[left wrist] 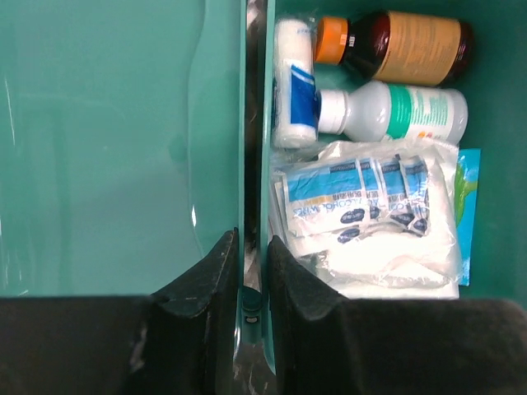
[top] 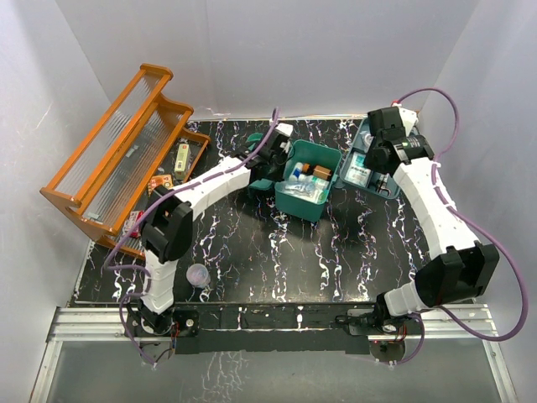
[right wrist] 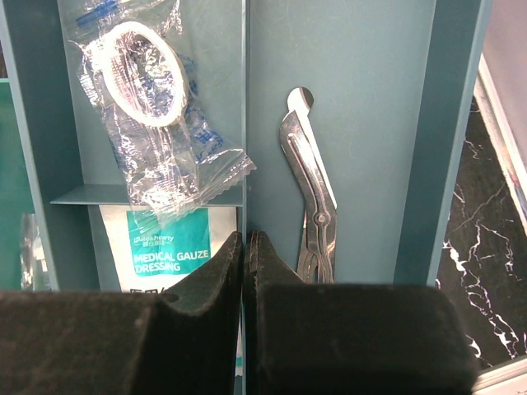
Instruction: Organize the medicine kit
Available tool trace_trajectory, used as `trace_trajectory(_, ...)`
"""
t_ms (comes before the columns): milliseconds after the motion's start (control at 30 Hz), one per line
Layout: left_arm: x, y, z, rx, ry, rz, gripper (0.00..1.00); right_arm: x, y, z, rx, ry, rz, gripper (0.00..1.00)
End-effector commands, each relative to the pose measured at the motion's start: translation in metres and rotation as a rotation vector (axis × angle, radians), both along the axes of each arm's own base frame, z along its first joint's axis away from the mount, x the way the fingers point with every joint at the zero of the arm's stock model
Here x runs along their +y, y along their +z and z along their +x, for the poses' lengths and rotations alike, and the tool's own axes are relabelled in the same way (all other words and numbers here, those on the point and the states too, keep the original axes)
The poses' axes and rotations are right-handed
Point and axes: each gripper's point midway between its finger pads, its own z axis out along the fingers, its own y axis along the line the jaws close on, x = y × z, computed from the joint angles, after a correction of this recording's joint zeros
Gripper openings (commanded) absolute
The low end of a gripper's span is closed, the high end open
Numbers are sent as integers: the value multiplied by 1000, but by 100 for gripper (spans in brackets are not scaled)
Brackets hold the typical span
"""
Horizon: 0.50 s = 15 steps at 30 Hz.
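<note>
Medicine kit [top: 300, 207] sits open mid-table [top: 336, 252], toward the back; its insert tray [right wrist: 354, 123] is held in the air just to the right of it. Left gripper [left wrist: 251, 243] is at the box's left side, fingers [left wrist: 206, 280] closed onto the thin teal wall, one inside and one outside. Box contents: brown bottle [left wrist: 412, 45], white bottle [left wrist: 395, 111], white roll [left wrist: 295, 82], alcohol pad packets [left wrist: 354, 197]. Right gripper [right wrist: 245, 239] holds the tray with its fingers pressed together along the centre divider. Tray holds bagged tape [right wrist: 140, 74], a gauze dressing [right wrist: 169, 247] and shears [right wrist: 309, 197]. Orange rack [top: 117, 151] stands far left.
</note>
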Motion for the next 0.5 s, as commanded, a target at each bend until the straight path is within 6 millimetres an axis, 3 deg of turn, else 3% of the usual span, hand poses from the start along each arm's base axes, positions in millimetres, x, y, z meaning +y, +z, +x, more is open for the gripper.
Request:
trace_trajectory(0,46,31,-24,9,151,26,7,22,29,23,-116,47,5,0)
trace_trajectory(167,51,29,-51,90,180,-39,10,52,30,28,-128,81,11,0)
trace_trajectory(300,42,32,-66,149,164,-120,24,78,29,33,-133,110,9,0)
trace_trajectory(367,38,40,-67,149,155,-154,31,90,29,34,-136,123,16,0)
trace_trajectory(467,39,71,-62,79,145,-182,39,108,29,35,-143,141,21,0)
